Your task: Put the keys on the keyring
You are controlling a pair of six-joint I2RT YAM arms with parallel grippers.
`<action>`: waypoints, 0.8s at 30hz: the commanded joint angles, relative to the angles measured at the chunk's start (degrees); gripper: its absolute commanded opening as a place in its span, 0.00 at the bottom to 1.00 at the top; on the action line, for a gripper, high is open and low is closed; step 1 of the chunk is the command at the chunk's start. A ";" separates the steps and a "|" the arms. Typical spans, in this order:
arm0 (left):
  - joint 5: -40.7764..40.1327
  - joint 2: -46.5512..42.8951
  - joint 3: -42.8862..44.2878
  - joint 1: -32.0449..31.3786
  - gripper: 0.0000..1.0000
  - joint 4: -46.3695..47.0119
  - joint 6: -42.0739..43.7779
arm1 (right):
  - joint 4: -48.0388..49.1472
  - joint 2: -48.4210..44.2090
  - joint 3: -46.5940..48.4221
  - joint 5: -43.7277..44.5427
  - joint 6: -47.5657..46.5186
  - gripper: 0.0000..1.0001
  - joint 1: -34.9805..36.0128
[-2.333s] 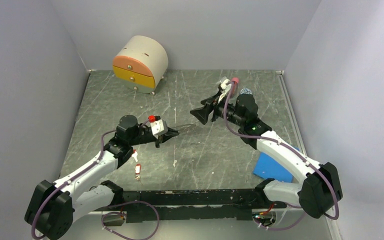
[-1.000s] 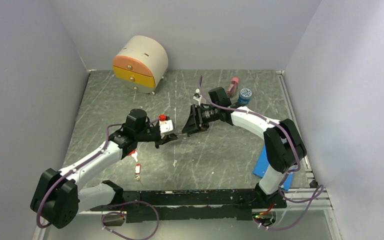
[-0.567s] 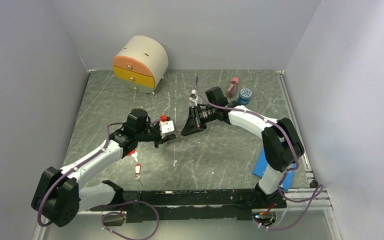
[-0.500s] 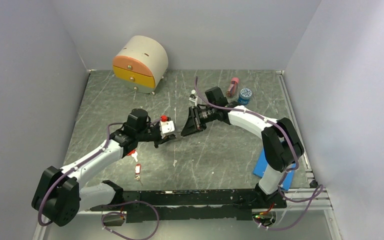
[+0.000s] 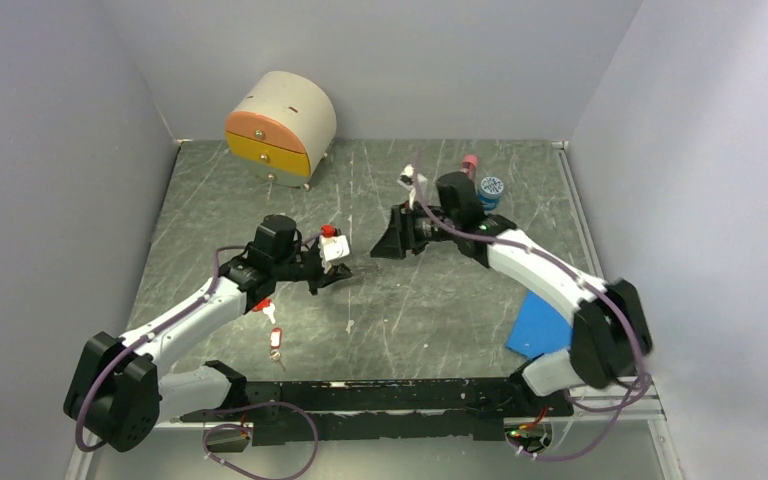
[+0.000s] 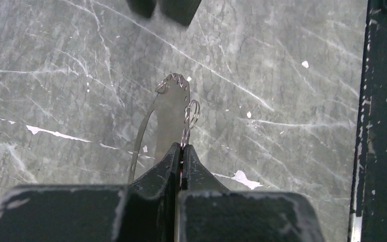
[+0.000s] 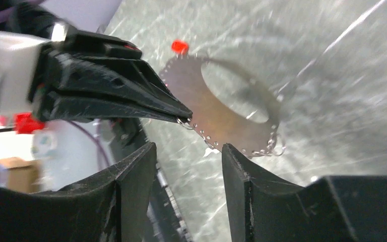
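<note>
1. From above: the left gripper [image 5: 343, 270], jaws shut tight, reaches low over the middle of the grey marbled tabletop [image 5: 410, 310]. What it pinches is too thin to make out here. The right gripper [image 5: 384, 246] faces it just beyond its tip, jaws apart. Small metal keys with red plastic tags [image 5: 276, 343] lie loose behind the left gripper, toward the arm bases, so I judge none is threaded yet.
2. Left wrist: the left gripper [image 6: 181, 149] has its jaws clamped on the rim of the large thin brownish metal keyring [image 6: 167, 113]. The keyring juts forward from the tip, seemingly presented to the other arm. A small silver split ring [image 6: 193, 112] hangs beside the tip.
3. Right wrist: the right gripper [image 7: 187, 148] is open and empty, lined up on the keyring [image 7: 181, 85] just ahead of the left gripper [image 7: 181, 113], probably to steady it.
</note>
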 commanded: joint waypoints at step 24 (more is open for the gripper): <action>8.85 -5.92 -2.38 -0.03 0.03 19.16 -9.76 | 38.24 -28.13 -29.58 4.43 -62.53 0.81 10.54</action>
